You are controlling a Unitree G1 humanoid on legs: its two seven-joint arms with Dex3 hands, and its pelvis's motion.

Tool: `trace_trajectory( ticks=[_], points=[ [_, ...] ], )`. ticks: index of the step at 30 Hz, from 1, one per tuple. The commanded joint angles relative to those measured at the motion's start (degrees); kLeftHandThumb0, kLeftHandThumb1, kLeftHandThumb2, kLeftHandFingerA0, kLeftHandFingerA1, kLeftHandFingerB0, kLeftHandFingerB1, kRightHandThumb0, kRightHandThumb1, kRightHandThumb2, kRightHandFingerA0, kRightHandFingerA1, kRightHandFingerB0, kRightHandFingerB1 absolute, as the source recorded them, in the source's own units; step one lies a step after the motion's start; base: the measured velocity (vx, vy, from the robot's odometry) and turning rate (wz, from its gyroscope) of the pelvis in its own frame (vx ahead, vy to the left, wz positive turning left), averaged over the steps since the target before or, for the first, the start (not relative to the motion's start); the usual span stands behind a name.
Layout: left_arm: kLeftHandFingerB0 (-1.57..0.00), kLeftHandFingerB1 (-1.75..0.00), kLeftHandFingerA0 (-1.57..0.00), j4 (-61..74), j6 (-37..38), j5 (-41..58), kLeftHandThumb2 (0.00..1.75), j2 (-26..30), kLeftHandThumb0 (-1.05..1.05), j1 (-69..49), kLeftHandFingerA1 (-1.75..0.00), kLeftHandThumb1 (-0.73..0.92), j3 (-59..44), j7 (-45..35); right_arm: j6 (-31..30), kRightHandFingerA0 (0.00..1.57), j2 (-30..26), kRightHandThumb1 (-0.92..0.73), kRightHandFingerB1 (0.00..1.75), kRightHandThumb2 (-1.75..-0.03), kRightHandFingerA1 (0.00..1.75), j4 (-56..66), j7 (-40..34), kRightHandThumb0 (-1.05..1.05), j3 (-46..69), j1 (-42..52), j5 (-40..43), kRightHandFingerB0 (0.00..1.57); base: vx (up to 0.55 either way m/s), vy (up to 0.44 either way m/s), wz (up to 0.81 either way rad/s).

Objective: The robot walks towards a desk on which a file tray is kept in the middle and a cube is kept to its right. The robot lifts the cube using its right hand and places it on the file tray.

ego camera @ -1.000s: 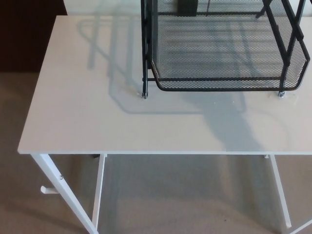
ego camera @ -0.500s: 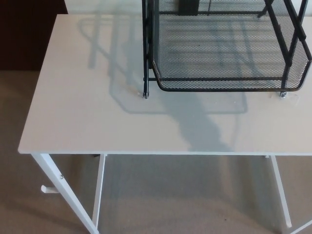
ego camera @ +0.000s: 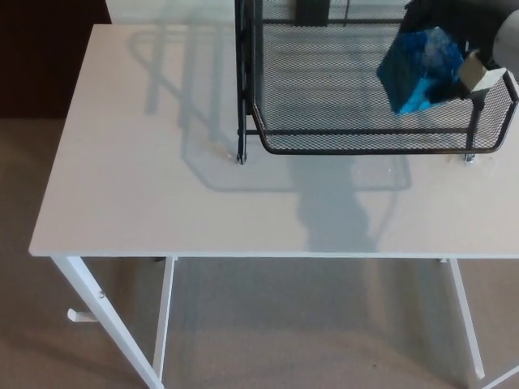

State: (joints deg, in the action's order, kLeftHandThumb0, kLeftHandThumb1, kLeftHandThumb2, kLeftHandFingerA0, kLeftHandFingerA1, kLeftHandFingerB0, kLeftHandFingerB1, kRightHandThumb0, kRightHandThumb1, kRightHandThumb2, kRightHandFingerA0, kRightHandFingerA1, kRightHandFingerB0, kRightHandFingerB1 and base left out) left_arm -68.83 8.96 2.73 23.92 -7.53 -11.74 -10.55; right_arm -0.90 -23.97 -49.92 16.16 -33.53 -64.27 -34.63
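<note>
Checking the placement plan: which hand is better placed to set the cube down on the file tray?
Right. The right hand holds the blue cube over the file tray, so it likely only needs to lower and release. The left hand is not in view.

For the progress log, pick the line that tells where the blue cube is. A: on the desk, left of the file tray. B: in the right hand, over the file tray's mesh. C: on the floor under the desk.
B: the blue cube is gripped by the right hand, over the mesh of the file tray.
</note>
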Motion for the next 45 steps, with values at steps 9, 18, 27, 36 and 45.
trace_trajectory(
  ticks=[9,18,27,36,45],
  points=[
    [-0.27,-0.39,-0.42,-2.4,0.7,-0.6,0.66,0.7,-0.6,0.9,-0.51,0.88,0.2,0.8,-1.4,0.0,-0.7,-0.4,0.0,-0.65,0.1,6.0,0.3,-0.87,-1.4,0.8,-6.8,0.0,0.0,0.0,0.0],
    [-0.27,-0.39,-0.43,-1.6,1.1,-1.4,0.66,0.9,-0.61,0.4,-0.52,0.89,1.0,0.9,-4.6,0.0,-3.1,-0.52,0.0,-0.78,0.2,13.3,8.6,-0.85,2.2,-3.4,-6.1,0.0,0.0,0.0,0.0],
    [-0.26,-0.41,-0.41,0.4,1.6,-0.5,0.66,0.1,-0.61,-0.9,-0.54,0.9,0.6,0.0,-3.2,0.0,-14.8,-0.43,0.08,-0.73,0.25,29.8,17.2,-0.69,20.7,2.1,7.6,0.0,0.0,0.0,0.0],
    [-0.29,-0.41,-0.41,0.2,0.7,-0.5,0.66,-0.3,-0.6,-0.9,-0.54,0.88,0.7,0.4,-11.2,0.0,-26.4,-0.56,0.14,-0.72,0.0,46.9,24.3,-0.53,78.0,35.5,19.5,0.05,0.0,0.0,0.0],
    [-0.27,-0.41,-0.41,-1.4,0.7,-1.3,0.66,0.4,-0.62,1.0,-0.56,0.89,1.2,0.0,-4.3,0.0,-15.7,-0.62,0.16,-0.81,0.05,37.0,-3.2,-0.48,106.6,56.7,20.3,0.05,0.0,0.0,0.0]
  ],
)
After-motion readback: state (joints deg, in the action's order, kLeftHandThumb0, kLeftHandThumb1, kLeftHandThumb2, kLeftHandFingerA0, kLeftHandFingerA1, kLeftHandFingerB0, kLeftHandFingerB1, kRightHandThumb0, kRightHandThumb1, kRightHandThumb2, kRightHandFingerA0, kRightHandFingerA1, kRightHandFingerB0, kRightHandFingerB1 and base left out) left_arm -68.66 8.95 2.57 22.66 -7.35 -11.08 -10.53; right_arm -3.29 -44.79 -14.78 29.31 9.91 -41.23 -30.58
